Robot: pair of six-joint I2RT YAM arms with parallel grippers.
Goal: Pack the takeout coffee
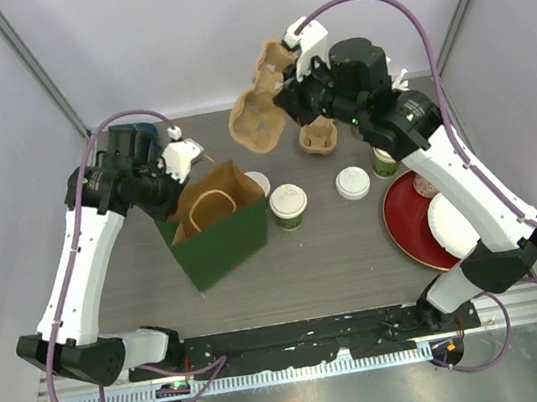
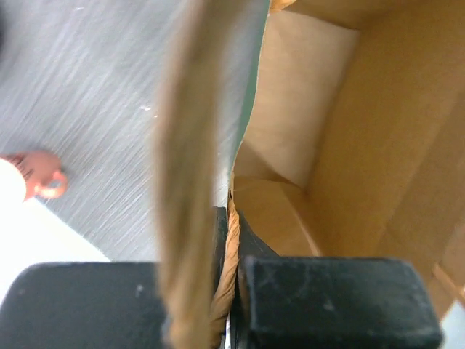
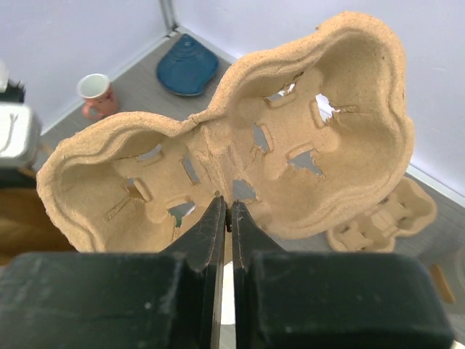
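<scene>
a moulded-pulp cup carrier point(image 3: 290, 138) looks rough, fibrous and matt. the right claw point(image 3: 227, 207) is matt black plastic, lightly scuffed. the paper bag point(image 1: 222, 240) is smooth green outside and plain brown kraft within, its handle point(image 2: 227, 283) twisted paper cord. a takeout cup's lid point(image 1: 288, 199) is smooth white plastic. the red plate point(image 1: 402, 211) is glossy, the bench point(image 1: 339, 266) matt grey with a brushed grain.

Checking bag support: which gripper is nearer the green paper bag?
Left. The left gripper clamps the bag by its handle; the right gripper holds a cup carrier, raised behind it.
</scene>
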